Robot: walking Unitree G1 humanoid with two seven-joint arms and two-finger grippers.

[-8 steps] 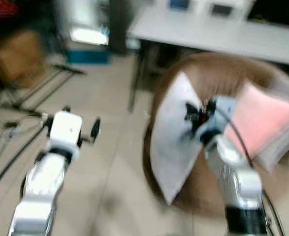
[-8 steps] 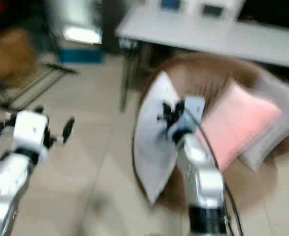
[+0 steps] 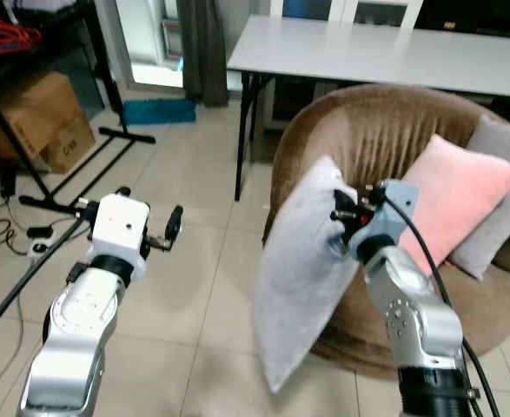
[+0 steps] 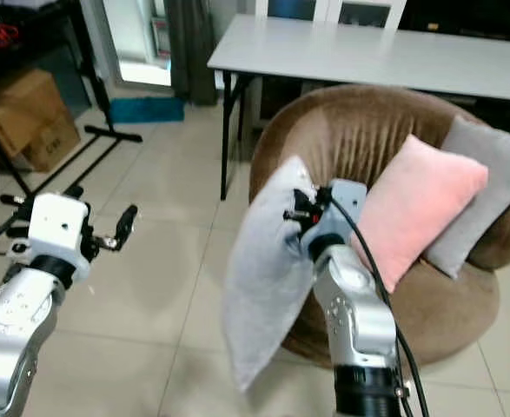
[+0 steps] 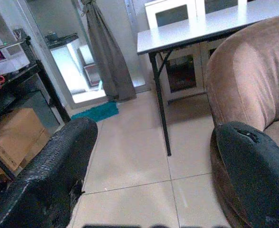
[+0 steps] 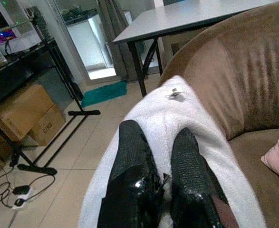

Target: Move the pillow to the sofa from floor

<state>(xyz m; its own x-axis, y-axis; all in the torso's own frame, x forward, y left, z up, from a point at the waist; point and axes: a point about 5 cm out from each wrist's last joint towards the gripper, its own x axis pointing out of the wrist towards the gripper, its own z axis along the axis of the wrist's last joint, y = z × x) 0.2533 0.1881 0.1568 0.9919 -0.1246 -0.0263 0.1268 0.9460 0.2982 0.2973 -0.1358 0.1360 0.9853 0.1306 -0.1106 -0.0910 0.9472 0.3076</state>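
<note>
A: Now, item one?

B: Pillow [image 3: 300, 269], pale grey, soft, creased at its upper corner where the right tool [image 3: 345, 217] has pinched it between nearly closed fingers [image 6: 132, 161]. It hangs off the floor, against the front edge of the brown sofa [image 3: 385, 139].

A: Orientation?

B: Long axis runs up and down, slightly tilted, lowest corner pointing at the tiles.

A: Surroundings?

B: Sofa seat holds a pink cushion [image 3: 459, 195] and a grey cushion [image 3: 498, 208]. Counter [image 3: 385, 52] stands behind. Left tool [image 3: 146, 230] hovers wide open over bare floor [image 3: 194, 295], gripping nothing.
</note>
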